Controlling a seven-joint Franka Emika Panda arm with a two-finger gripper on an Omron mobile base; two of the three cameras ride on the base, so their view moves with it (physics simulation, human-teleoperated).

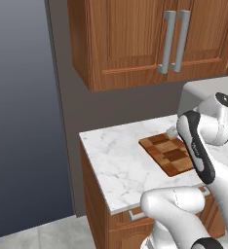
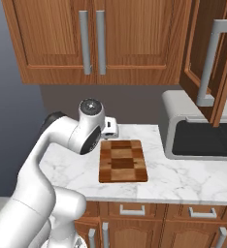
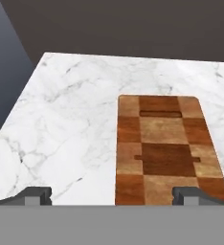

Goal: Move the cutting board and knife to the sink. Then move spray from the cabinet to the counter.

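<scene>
Pincer [image 3: 112, 194] wide open, empty, above near end of cutting board [image 3: 166, 150], which lies flat on tabletop [image 3: 75, 124] left of microwave [image 2: 200, 128]. Risk: board sits flush w/ marble, so fingertips may skid off edge w/o grip.

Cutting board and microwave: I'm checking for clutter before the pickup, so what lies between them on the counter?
Nothing: in the right base view, bare white marble counter separates the cutting board from the microwave.
</scene>
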